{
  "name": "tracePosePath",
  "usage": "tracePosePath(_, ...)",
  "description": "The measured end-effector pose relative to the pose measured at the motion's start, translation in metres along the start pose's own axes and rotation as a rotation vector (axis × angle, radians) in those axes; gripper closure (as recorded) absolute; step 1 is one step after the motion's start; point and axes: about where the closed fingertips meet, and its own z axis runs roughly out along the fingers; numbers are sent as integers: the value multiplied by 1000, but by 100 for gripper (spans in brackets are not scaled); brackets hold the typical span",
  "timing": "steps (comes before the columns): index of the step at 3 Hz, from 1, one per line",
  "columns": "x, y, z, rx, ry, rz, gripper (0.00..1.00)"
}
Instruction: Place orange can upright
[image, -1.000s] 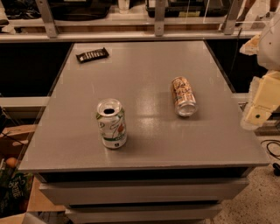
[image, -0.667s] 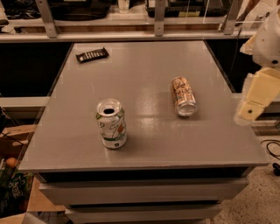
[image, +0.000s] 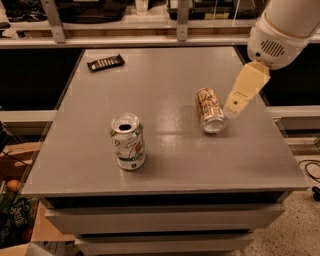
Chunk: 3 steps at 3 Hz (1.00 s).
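At the back left of the grey, flat worktop (image: 170, 75) a dark, flat wrapped snack bar (image: 105, 62) lies by itself and has no part in the job. Nearer me, left of centre, a white-and-green aluminium drink can (image: 128, 141) stands upright with its top opened; that is not the one wanted. Right of centre lies the tan-orange aluminium drink can (image: 210, 110) with white swirl markings. It is flat on its side, silver end toward the near edge, well apart from the other can. By my reckoning nothing of the task is done yet: this can has to be gripped, lifted, turned on end and set down on its base. Just to its right hangs the robot's cream-coloured tool (image: 234, 106), sloping down from the rounded white arm housing (image: 280, 30) at the upper right, its tip close beside the can's silver end. I cannot say whether it touches the can. I also cannot tell whether the tool is apart or together, since only one flat tan face shows from here. The arm itself runs out of sight at the top right corner.
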Motion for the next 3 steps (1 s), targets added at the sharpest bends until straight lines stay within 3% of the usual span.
tracePosePath(1,-4,-2,2,1,-6,48,0)
tracePosePath(2,-4,-2,2,2,-6,48,0)
tracePosePath(3,-13,1,10,3,-3,101,0)
